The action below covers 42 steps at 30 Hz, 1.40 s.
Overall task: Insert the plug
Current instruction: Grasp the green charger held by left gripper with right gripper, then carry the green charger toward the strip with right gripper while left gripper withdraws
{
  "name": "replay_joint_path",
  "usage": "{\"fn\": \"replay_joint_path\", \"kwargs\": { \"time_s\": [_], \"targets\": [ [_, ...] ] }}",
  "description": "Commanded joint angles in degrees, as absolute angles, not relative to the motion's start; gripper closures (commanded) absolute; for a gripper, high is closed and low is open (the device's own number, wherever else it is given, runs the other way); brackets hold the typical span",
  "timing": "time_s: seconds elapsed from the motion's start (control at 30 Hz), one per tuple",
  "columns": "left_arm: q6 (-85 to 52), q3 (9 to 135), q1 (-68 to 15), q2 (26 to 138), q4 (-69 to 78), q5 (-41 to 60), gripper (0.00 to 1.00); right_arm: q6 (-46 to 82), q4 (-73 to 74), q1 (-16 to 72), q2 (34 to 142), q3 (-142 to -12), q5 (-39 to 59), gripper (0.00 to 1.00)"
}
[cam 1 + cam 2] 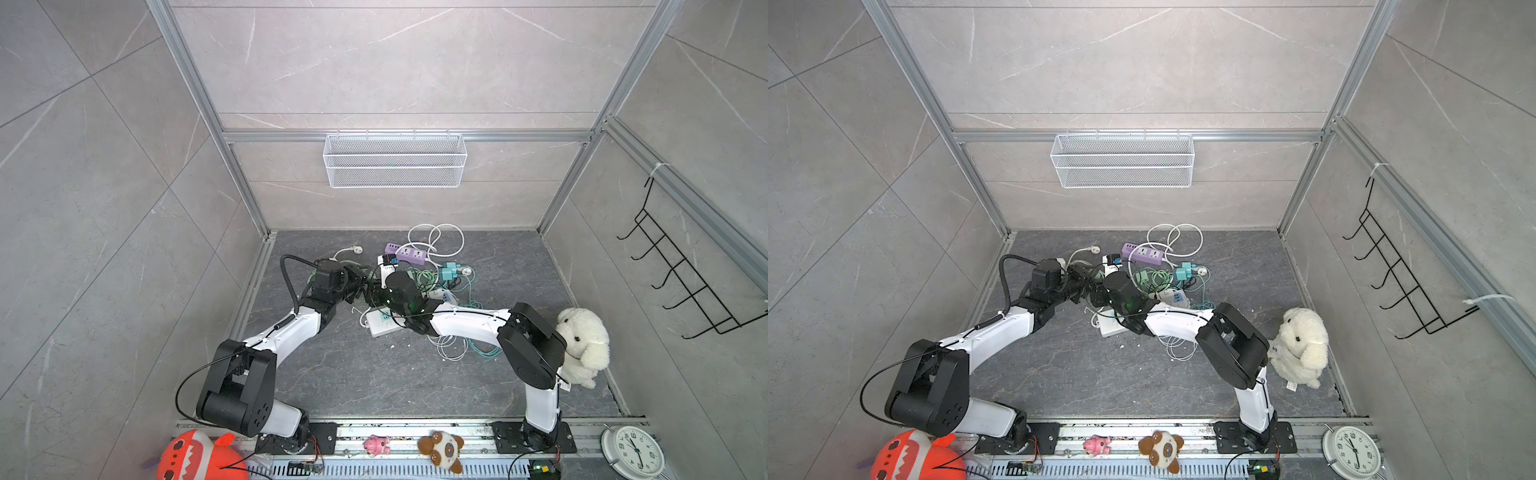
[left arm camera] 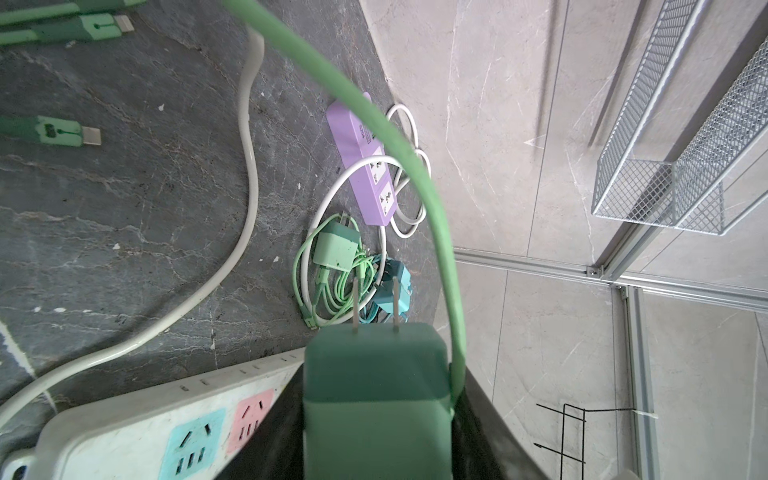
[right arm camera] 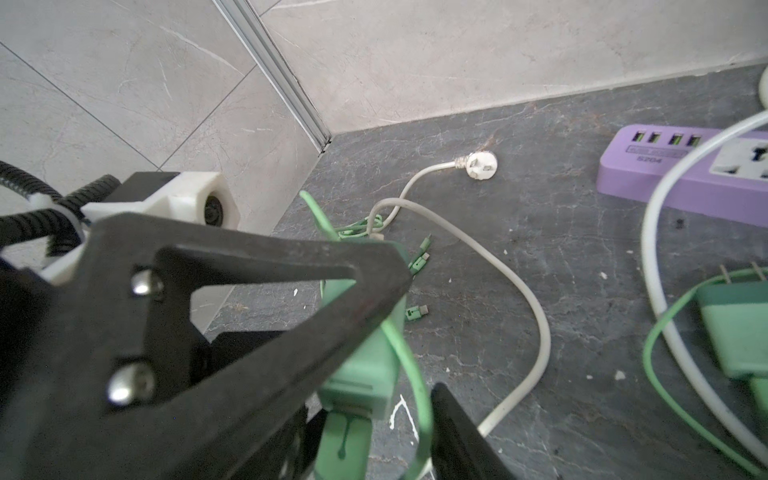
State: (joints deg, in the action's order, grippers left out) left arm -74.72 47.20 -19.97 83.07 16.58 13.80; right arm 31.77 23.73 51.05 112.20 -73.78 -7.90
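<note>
1. Grey stone-look walls (image 1: 395,75) enclose a dark tabletop (image 1: 374,374), where two robot arms meet near the middle.
2. White power strip (image 2: 137,415), with blue and pink sockets, lies just beside the green plug (image 2: 376,365).
3. Purple power strip (image 2: 370,166) lies farther back on the tabletop.
4. Left hand (image 2: 378,415) clamps the green plug by its sides, with the two prongs bare and pointing away.
5. Right hand (image 3: 365,424) sits close around a green connector (image 3: 345,440) at the plug's base; whether it grips cannot be told.
6. Green cable (image 2: 415,166) arcs from the plug's side.
</note>
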Motion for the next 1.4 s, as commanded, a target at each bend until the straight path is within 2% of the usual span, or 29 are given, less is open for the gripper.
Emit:
{"fn": "replay_joint_path", "kwargs": {
  "time_s": [0.0,0.1,0.33,0.37,0.47,0.57,0.67,0.77,1.07,1.2,1.37],
  "targets": [
    [-74.3,46.6,-22.1,81.6,17.6,20.0,0.71,28.0,33.8,51.7,112.2,-74.3,-6.4,0.5],
    [-74.6,46.6,-22.1,82.1,17.9,20.5,0.71,26.5,35.9,51.8,112.0,-74.0,-5.2,0.52],
    [-75.2,46.4,-22.1,83.3,19.5,21.2,0.7,25.6,38.5,51.9,112.6,-73.9,-2.3,0.79],
    [-74.9,46.6,-22.0,83.2,19.2,21.1,0.68,25.5,37.9,51.9,112.4,-73.8,-2.5,0.84],
    [-72.3,48.2,-21.6,83.0,16.4,20.8,0.56,25.4,36.9,51.9,111.0,-72.9,-3.3,0.89],
    [-69.8,50.0,-21.3,82.8,13.8,20.7,0.55,24.9,35.9,51.9,109.7,-72.1,-3.6,0.9],
    [-68.3,51.2,-20.9,82.8,12.2,21.0,0.38,24.8,34.4,51.9,108.4,-71.5,-4.4,0.91],
    [-64.7,53.4,-20.2,82.4,8.4,21.1,0.28,24.5,33.1,51.9,107.1,-71.1,-5.3,0.92],
    [-48.4,61.2,-16.8,77.7,-6.9,19.2,0.17,26.4,16.3,50.2,102.8,-74.0,-8.4,0.94],
    [-41.2,63.2,-13.5,75.2,-11.3,19.9,0.16,28.2,5.3,46.3,100.1,-75.2,-2.2,0.94],
    [-33.6,63.0,-12.6,72.2,-15.3,18.2,0.18,28.8,-10.8,38.2,99.1,-79.7,14.9,0.93]
  ]
}}
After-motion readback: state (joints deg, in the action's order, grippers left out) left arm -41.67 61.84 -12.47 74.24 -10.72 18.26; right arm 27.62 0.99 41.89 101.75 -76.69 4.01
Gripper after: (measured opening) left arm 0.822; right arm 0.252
